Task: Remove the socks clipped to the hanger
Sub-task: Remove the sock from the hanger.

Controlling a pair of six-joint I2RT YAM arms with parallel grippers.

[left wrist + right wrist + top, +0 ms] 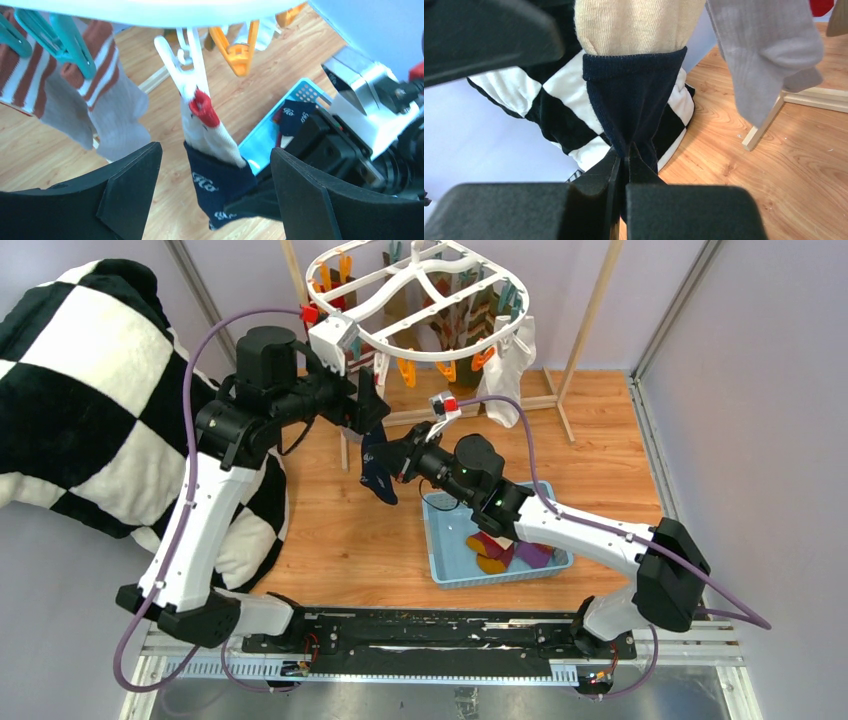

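Right claw is clamping the navy end of the cream-and-navy sock; I'm seeing left claw gaping wide, sock hanging in its gap.

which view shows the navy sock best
Left wrist: the navy sock hangs nearly whole from its white clip. Right wrist shows its lower part pinched in the right gripper; top shows it small.

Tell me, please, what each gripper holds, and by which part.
The right gripper pinches the navy-and-cream sock by its navy lower end; the open left gripper holds nothing.
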